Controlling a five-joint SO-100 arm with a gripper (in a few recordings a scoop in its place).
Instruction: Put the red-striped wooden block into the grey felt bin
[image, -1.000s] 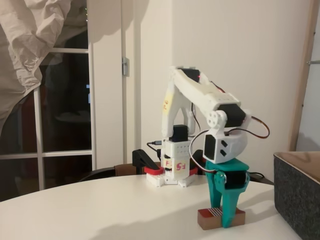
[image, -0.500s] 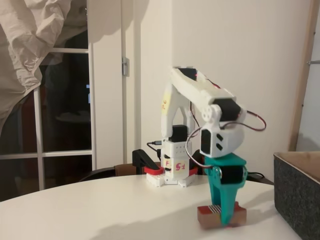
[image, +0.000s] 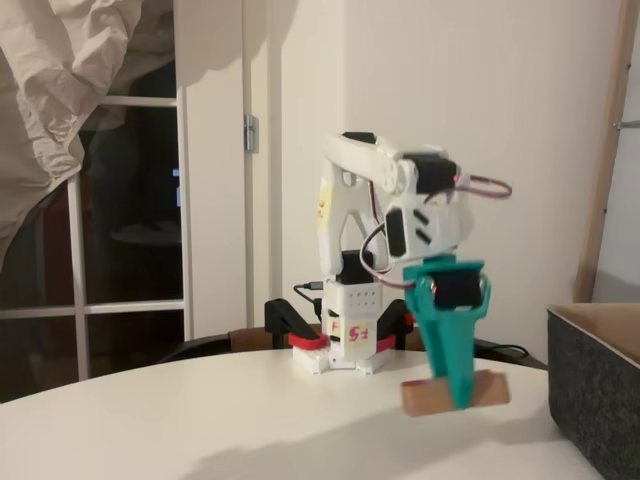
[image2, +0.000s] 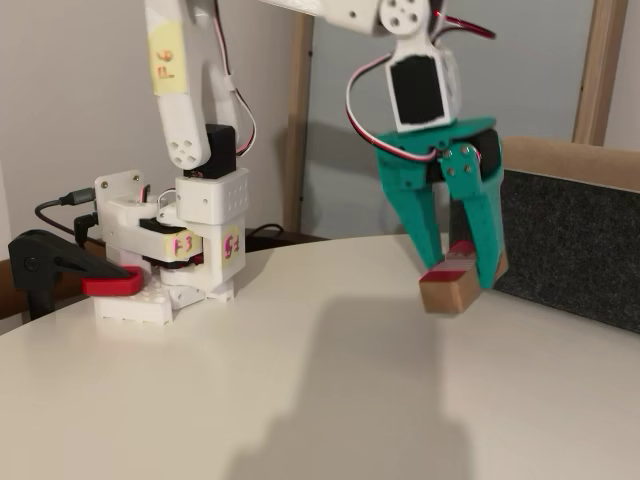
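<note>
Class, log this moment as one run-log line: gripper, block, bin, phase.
gripper: shut on red-striped wooden block | block: off table, tilted | grey felt bin: to right, block not inside | phase: lift

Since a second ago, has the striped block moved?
Yes. The red-striped wooden block has risen off the white table, clamped in the pincer.
</note>
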